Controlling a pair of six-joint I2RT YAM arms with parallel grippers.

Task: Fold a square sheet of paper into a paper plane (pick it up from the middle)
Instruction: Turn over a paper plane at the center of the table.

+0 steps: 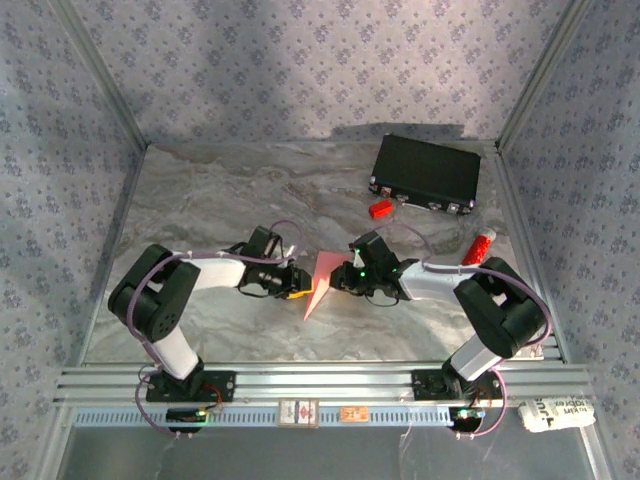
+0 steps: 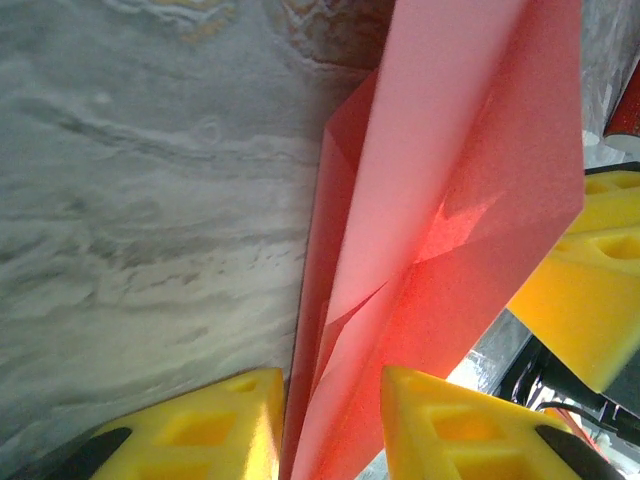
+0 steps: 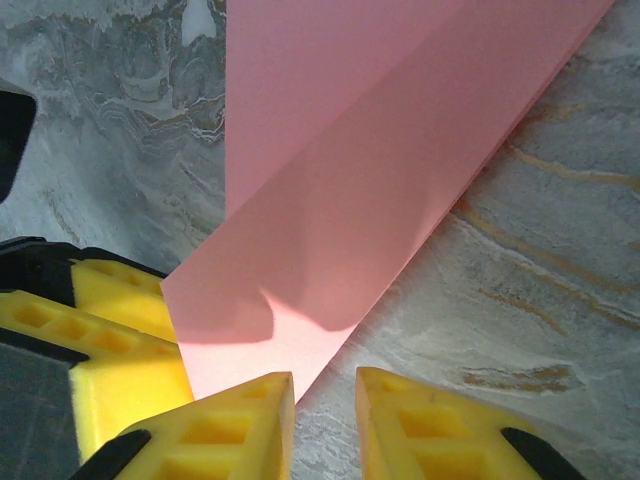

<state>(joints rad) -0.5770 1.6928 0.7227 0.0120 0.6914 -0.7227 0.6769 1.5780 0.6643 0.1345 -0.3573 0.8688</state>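
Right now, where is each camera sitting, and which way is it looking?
Top external: high behind the arms, looking down at the table; left gripper and right gripper flank the folded pink paper, arm bases nearest.
Left wrist: on the left arm, looking along its yellow fingers, the paper between them.
Right wrist: on the right arm, looking past its own fingers at the marble table; paper beside their gap.
Shared: both wrist views see the paper and the other gripper's yellow finger.
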